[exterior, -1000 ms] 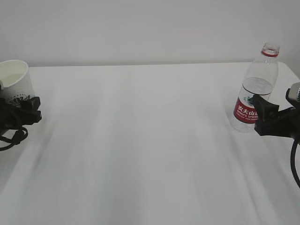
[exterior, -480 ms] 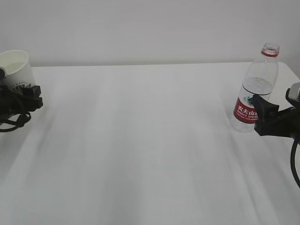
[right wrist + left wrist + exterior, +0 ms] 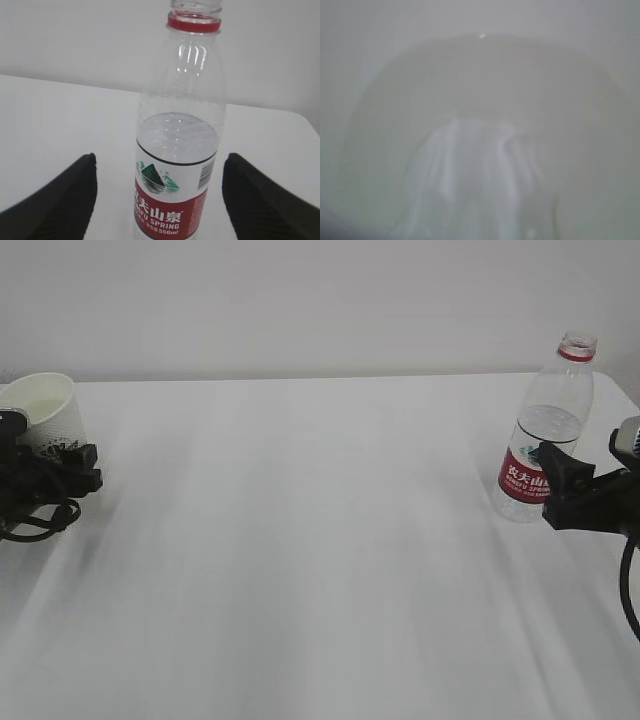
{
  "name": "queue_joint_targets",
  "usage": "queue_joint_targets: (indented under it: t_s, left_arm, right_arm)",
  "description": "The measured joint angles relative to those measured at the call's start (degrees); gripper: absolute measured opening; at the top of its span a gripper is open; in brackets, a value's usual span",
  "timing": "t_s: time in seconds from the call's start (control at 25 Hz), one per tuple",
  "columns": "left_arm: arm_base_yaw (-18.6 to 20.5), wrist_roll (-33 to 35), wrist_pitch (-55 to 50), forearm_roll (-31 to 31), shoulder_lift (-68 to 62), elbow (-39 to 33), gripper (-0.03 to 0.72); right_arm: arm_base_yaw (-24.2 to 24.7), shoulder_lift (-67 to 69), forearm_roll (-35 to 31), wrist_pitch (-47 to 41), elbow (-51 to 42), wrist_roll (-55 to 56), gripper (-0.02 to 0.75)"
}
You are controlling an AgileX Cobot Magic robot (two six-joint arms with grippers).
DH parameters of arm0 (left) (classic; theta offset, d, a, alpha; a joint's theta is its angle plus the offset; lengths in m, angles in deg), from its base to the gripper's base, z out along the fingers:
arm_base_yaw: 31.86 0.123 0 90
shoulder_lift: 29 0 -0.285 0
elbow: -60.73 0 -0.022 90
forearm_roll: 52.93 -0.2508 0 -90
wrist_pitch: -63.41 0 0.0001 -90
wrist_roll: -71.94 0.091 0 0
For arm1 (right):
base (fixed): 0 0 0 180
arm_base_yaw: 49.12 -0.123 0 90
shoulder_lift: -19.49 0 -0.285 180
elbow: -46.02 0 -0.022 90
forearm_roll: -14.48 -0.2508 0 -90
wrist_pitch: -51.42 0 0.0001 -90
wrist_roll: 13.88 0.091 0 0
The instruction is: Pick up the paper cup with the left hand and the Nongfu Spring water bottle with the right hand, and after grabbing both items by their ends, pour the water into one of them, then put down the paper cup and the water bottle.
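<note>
Right hand, the bulkier black 2-finger gripper: jaws spread wide, 1 finger on each side of the clear ribbed Nongfu Spring water bottle with red neck ring and red label, visible gaps on both sides, so nothing is held yet. The bottle stands upright on the white table at far right, long axis vertical, open uncapped mouth pointing up; the water fills it to just above the label. Left hand, the slimmer black gripper with loose cables: it sits at the base of the small white tapered paper cup with the black logo; the jaws appear closed around the cup's lower part, though the exact contact is hidden in the exterior view. The cup is at far left, raised and tilted, its axis leaning so the cream-white mouth faces up and toward the camera. The left wrist view is a blur of pale cup wall. Judgement: cup pickup looks done or nearly so; bottle grasp pending; lifting the bottle, pouring and setting both down remain.
</note>
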Motion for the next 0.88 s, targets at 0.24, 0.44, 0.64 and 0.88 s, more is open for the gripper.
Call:
queue_joint_targets:
  t_s: [0.24, 0.44, 0.64, 0.88]
  left_arm:
    - [0.0, -1.1, 1.3, 0.0, -2.6, 0.6, 0.495]
    - [0.0, -1.5, 2.7, 0.0, -2.7, 0.6, 0.495]
    - [0.0, -3.6, 3.8, 0.0, -3.6, 0.7, 0.495]
    - [0.0, -4.1, 3.8, -1.5, -4.2, 0.7, 0.537]
  right_arm:
    - [0.0, 0.0, 0.0, 0.0, 0.0, 0.0, 0.594]
    - [0.0, 0.0, 0.0, 0.0, 0.0, 0.0, 0.593]
    - [0.0, 0.0, 0.4, 0.0, 0.0, 0.0, 0.593]
    - [0.0, 0.0, 0.5, 0.0, 0.0, 0.0, 0.593]
